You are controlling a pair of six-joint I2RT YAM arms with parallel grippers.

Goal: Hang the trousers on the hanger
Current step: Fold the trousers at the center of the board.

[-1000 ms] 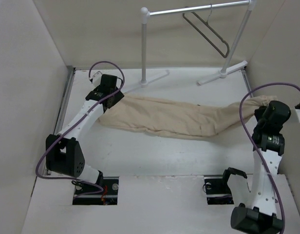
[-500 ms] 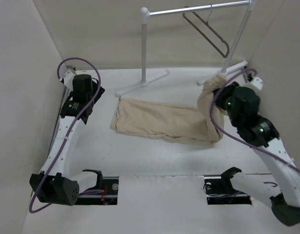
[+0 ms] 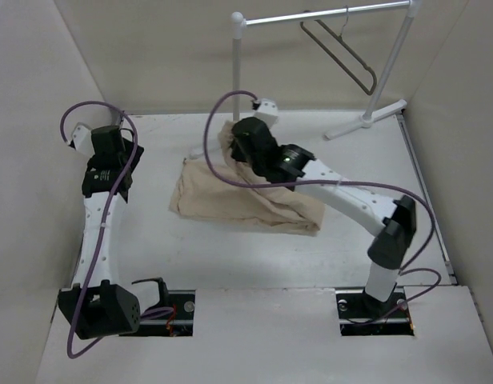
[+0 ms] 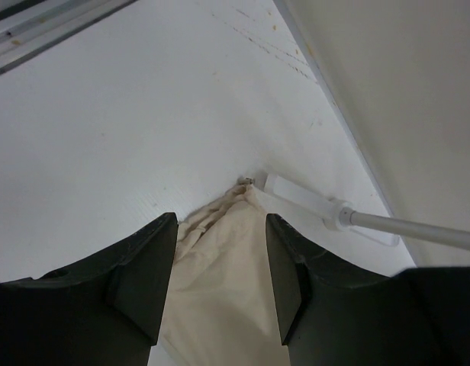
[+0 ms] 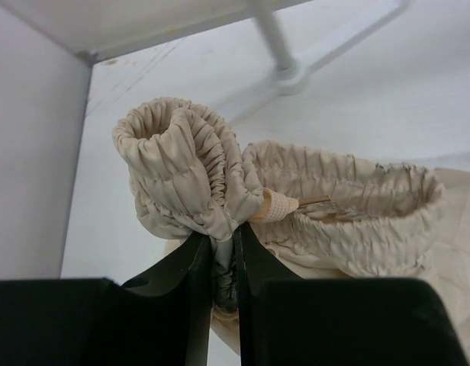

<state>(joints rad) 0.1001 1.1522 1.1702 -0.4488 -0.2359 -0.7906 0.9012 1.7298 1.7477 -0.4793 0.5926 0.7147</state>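
My right gripper [image 5: 223, 252], clamped on the gathered waistband of the trousers [image 3: 230, 206], has swung from two o'clock over to eleven, doubling them mid-table, while my left gripper [image 4: 220, 267] hangs parted, empty, at nine.

White desk [image 3: 254, 256] boxed in by plain beige walls [image 3: 38, 144]
A white tubular rail [image 3: 310, 14] is standing at the far end, feet [image 3: 366, 120] resting flat on the surface; soft, even light is falling across everything.
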